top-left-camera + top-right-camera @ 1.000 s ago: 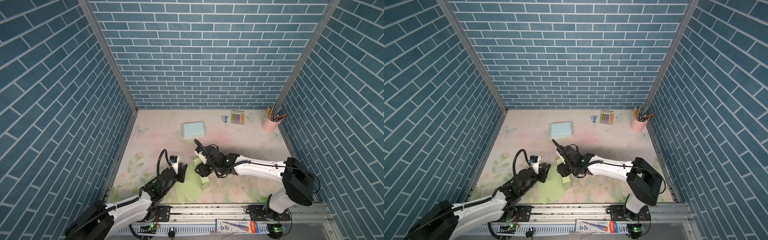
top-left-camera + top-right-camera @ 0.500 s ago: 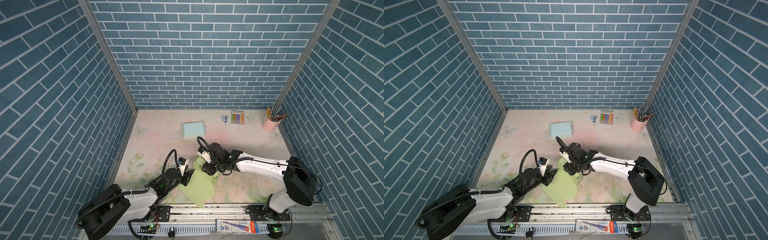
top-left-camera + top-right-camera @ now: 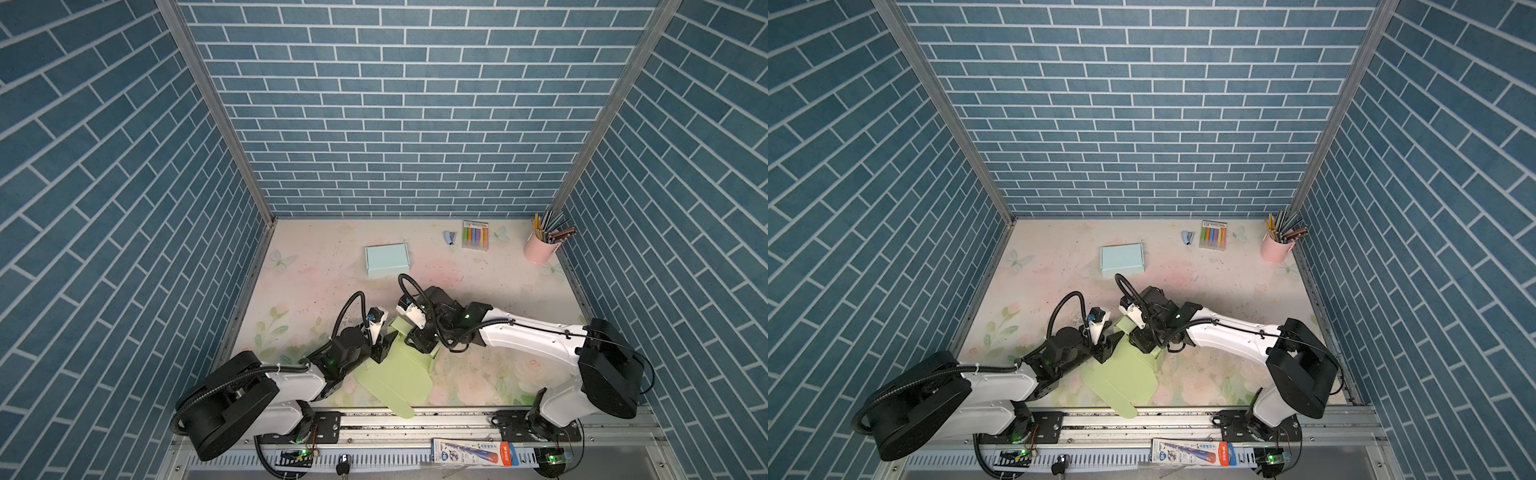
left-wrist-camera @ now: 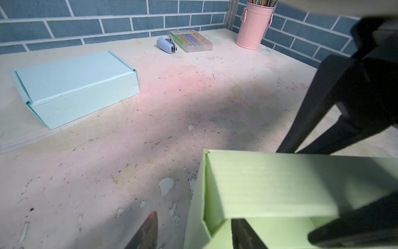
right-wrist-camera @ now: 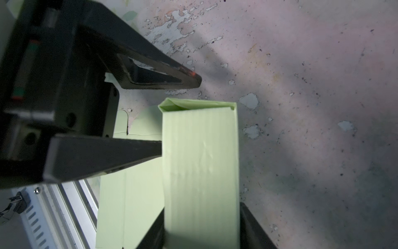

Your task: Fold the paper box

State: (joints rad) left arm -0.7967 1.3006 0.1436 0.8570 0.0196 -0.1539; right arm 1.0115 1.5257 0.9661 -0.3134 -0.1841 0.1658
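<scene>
Both top views: green paper box [image 3: 395, 374] lies part-flat on the worktop [image 3: 478, 270], directly under and between the two pincers; left pincer [image 3: 384, 347] sits at one edge, right pincer [image 3: 422, 343] over the raised wall beside it. Left wrist view: left pincer [image 4: 193, 217] jaws stand apart, gripping nothing, the wall's end corner just ahead of them. Right wrist view: right pincer [image 5: 201, 211] is closing across that folded wall, fingers [image 5: 249, 232] on both sides, not yet gripping.

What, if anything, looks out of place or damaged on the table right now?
The green paper box hangs a flap over the front edge onto the metal rail, and the table has chipped patches beside it.
</scene>
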